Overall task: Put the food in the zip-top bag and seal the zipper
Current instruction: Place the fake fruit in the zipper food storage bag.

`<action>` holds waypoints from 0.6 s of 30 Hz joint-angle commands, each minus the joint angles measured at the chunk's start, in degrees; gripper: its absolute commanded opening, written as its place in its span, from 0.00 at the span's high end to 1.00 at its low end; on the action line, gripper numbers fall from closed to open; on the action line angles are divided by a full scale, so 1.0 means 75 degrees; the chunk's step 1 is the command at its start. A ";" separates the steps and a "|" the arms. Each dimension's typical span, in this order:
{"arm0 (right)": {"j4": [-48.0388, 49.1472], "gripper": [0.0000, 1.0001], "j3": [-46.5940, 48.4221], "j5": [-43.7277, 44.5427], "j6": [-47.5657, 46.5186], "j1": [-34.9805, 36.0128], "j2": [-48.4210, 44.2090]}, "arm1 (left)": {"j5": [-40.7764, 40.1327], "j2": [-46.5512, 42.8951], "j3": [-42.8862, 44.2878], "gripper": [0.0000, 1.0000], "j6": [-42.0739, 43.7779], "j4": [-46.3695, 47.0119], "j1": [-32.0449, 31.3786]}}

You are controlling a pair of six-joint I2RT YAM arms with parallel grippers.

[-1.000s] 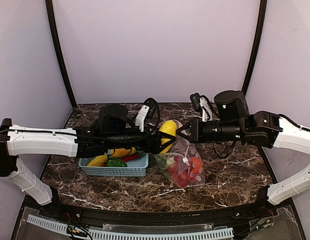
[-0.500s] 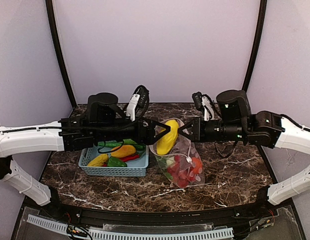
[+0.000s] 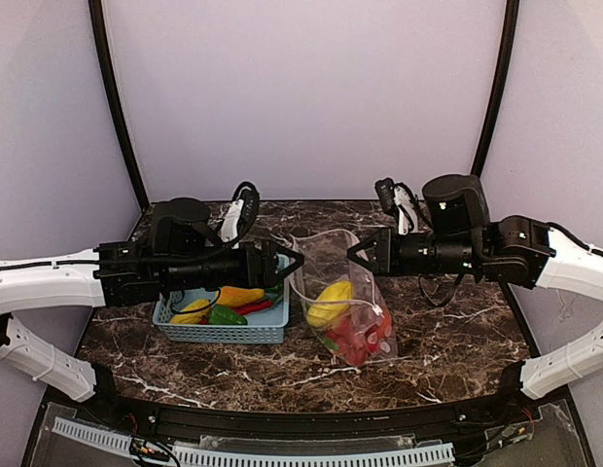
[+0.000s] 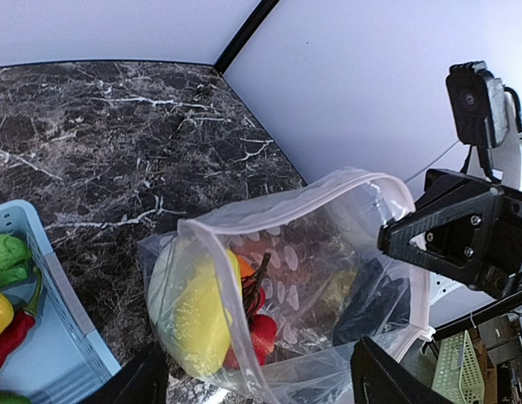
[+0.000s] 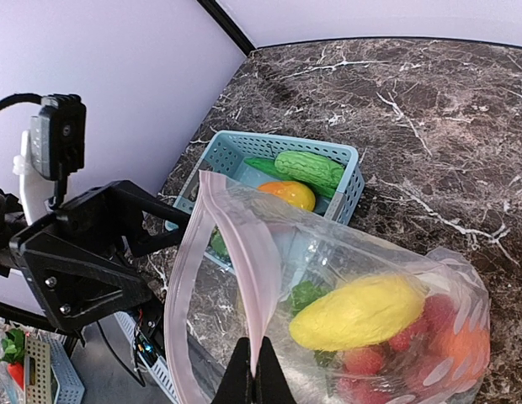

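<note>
Zip-top bag (image 3: 352,292) upright on bench (image 3: 447,341), mouth gaping, just right of light blue basket (image 3: 224,333). Clear film printed with pale dots. Inside: yellow piece (image 3: 328,302), red strawberries (image 3: 360,339), some orange and green bits low down. Zipper (image 5: 237,269) unsealed. Right-hand rim pinched in right end effector (image 3: 352,255), clenched on the bag edge and holding it up. Left end effector (image 3: 294,261) released, fingers spread wide, nothing in them, level with bag mouth on the basket side. Close to the left rim, contact not clear. In basket: yellow-orange pepper (image 3: 238,295), green piece (image 3: 224,316), red chili (image 3: 255,306), green cucumber (image 5: 310,168).
</note>
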 commanded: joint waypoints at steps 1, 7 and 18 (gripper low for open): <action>0.0250 1.00 0.0007 0.0111 -0.0001 0.0064 -0.0237 | 0.0125 0.0033 -0.0261 0.25 -0.0484 -0.0203 -0.0024; 0.0242 1.00 -0.0013 0.0135 0.0010 0.0065 -0.0255 | 0.0645 0.0323 -0.0290 0.44 -0.0678 -0.0041 -0.0025; 0.0185 1.00 0.0057 0.0196 -0.0030 0.0057 -0.0257 | 0.0865 0.0650 0.0684 0.95 -0.0141 -0.0007 -0.0013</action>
